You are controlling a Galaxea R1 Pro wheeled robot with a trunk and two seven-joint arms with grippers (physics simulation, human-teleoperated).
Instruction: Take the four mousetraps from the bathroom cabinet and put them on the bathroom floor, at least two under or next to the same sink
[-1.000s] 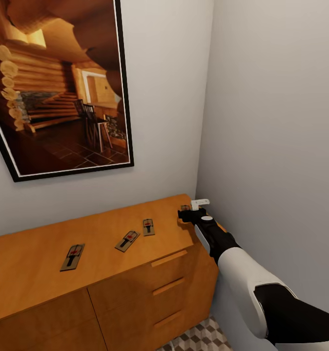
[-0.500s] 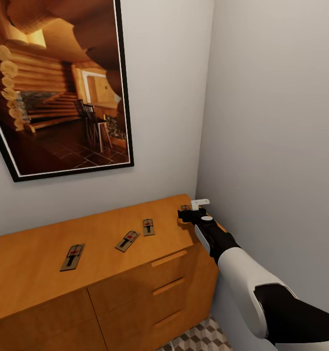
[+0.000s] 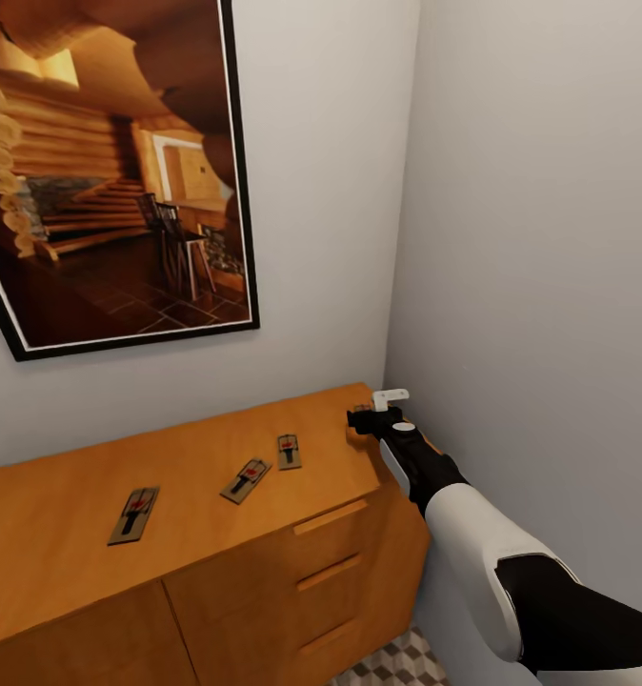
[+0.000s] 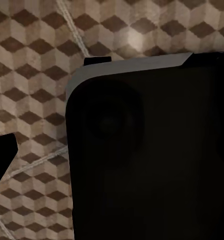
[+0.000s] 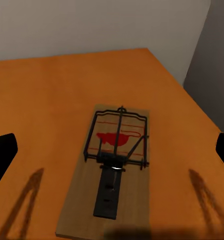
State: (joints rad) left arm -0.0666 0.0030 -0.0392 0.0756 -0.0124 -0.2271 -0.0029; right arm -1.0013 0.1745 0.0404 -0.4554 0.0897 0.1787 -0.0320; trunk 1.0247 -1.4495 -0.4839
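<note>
One arm outstretched, right end effector [image 3: 369,416] over mousetrap [image 5: 110,166].

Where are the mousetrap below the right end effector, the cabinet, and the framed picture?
mousetrap [image 5: 112,172]: right wrist view, board centre by the wire.
cabinet [image 3: 332,518]: head view, top drawer handle.
framed picture [image 3: 111,181]: head view, middle of the print.

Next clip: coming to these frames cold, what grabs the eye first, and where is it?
The large framed cabin picture on the wall, hanging tilted above the orange-brown cabinet. Then the three mousetraps lying spaced along the cabinet top, with the right hand reaching to the top's far right corner by the wall. There, the right wrist view shows a fourth mousetrap lying flat between the open fingers.
</note>
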